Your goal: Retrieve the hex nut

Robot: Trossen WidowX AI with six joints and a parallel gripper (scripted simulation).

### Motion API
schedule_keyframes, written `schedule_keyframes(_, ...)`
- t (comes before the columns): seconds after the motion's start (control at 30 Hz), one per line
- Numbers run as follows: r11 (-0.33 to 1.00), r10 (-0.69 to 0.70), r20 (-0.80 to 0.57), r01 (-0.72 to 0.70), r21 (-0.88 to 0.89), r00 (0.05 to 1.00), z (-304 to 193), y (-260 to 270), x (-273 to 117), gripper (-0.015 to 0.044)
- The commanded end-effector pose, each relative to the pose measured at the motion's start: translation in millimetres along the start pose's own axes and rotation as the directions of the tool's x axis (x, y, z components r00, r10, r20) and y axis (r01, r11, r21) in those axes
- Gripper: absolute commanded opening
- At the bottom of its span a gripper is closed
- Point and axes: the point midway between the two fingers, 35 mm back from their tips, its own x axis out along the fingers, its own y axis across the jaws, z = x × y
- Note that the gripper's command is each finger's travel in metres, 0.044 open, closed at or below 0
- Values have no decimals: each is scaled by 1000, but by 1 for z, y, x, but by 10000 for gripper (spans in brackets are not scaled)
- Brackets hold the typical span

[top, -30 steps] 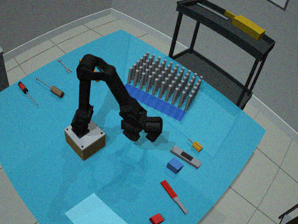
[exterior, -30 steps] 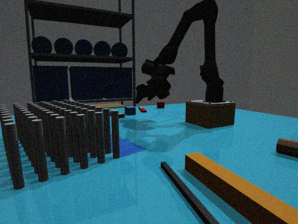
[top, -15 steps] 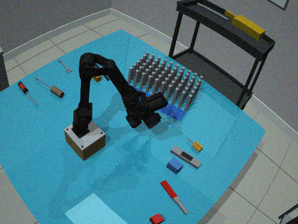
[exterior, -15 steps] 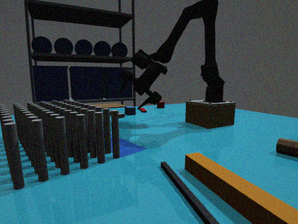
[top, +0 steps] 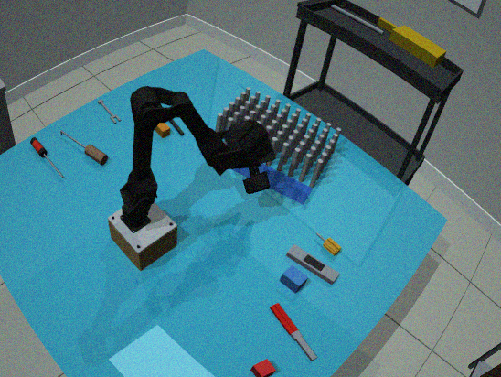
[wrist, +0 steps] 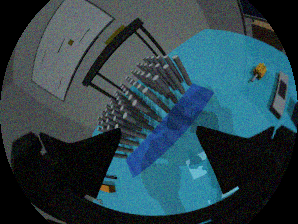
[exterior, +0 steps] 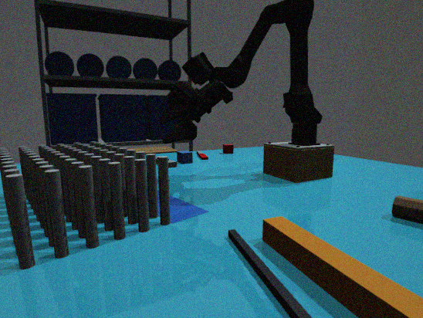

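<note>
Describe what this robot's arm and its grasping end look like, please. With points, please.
The arm point(top: 143, 151) point(exterior: 299, 50) is matte black all over, with slim links and chunkier, angular joints. The end effector point(wrist: 158, 132) is black too, with two broad fingers that taper to points in the wrist view. No coloured markings or loose cables can be made out.
</note>
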Motion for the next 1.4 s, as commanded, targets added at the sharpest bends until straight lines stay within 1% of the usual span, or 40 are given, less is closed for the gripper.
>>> schedule_keyframes(0.0, 869, 59, 84, -10, -494, 995, 0, 41, 9, 440)
schedule_keyframes(1.37, 874, 62, 77, -17, -486, 995, -1, 43, 10, 440)
